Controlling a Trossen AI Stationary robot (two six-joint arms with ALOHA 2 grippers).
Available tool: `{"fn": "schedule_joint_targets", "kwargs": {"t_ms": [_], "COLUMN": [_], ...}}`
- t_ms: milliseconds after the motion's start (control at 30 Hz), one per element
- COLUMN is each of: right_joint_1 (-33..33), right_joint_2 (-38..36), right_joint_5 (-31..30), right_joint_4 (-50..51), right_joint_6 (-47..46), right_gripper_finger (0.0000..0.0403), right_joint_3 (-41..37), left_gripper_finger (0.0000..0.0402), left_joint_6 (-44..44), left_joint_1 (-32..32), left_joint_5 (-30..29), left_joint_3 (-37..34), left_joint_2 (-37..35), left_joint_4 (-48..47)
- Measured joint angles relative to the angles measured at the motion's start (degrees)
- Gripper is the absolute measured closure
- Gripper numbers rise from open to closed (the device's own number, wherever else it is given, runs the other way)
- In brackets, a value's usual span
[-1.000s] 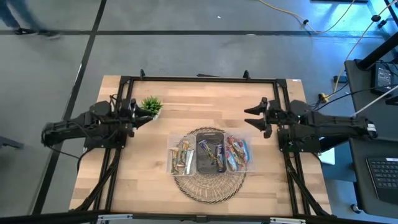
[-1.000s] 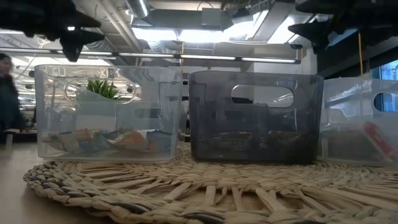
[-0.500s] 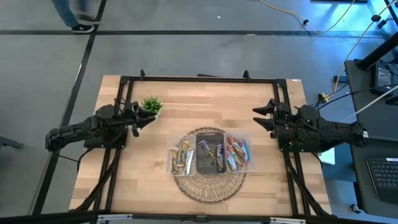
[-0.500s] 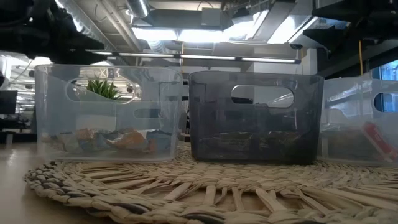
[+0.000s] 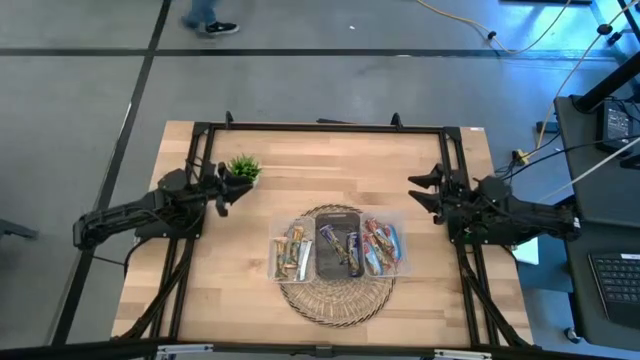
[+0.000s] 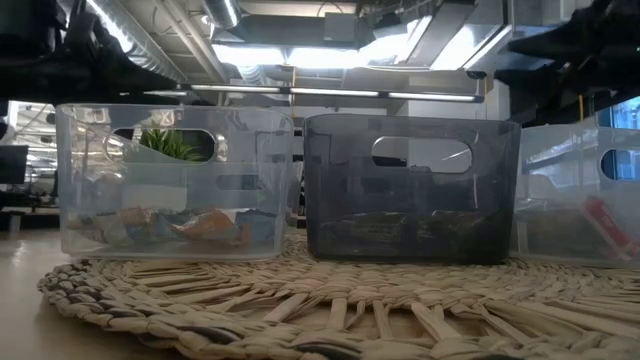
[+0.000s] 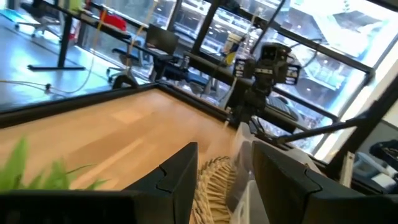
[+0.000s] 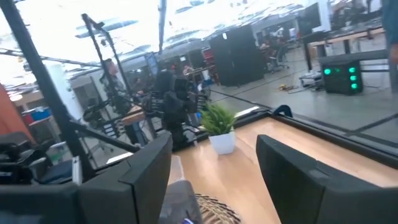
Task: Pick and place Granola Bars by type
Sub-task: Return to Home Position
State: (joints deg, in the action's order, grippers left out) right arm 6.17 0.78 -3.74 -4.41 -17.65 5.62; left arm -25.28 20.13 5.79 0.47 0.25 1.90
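The granola bars lie sorted in three bins on a round woven mat (image 5: 335,295). Tan and silver ones fill the left clear bin (image 5: 292,252), dark purple ones the dark middle bin (image 5: 340,247), and red and blue ones the right clear bin (image 5: 383,246). In the low view they rest on the bin floors (image 6: 180,225). My left gripper (image 5: 222,190) hovers open near the table's left side, beside the potted plant (image 5: 243,168); its fingers stand apart in the left wrist view (image 7: 227,171). My right gripper (image 5: 424,192) hovers open near the right side (image 8: 214,155). Neither holds anything.
A small green potted plant stands on the table's far left part, just past my left gripper. A black frame (image 5: 320,127) runs around the table. Bare wood lies between the grippers and the bins. A person walks on the floor beyond the far edge (image 5: 205,22).
My right gripper has drawn back toward the table's right edge, away from the bins. My left arm has lowered slightly, with its gripper still by the plant. Both grippers have stayed open. The person beyond the far edge has walked rightward.
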Motion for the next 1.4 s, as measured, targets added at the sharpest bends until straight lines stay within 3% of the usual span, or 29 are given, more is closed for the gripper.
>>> {"fn": "schedule_joint_targets", "kwargs": {"t_ms": [300, 600, 1400], "right_joint_1": [0.0, 0.0, 0.0], "right_joint_2": [-0.7, -0.7, -0.6], "right_joint_5": [-2.9, -5.8, -5.8], "right_joint_4": [-3.5, -3.5, 1.4], "right_joint_6": [0.3, 3.0, 4.5], "right_gripper_finger": [0.0164, 0.0164, 0.0164], "right_joint_3": [-5.2, -5.3, -5.2], "left_gripper_finger": [0.0256, 0.0256, 0.0254], "left_joint_6": [0.5, 6.0, 7.0], "left_joint_1": [0.8, 0.7, 0.7], "left_joint_5": [-0.7, -1.4, -1.4], "left_joint_3": [0.0, 0.0, 0.0], "left_joint_2": [0.0, 0.0, 0.0], "left_joint_4": [-0.2, -0.3, -0.3]}}
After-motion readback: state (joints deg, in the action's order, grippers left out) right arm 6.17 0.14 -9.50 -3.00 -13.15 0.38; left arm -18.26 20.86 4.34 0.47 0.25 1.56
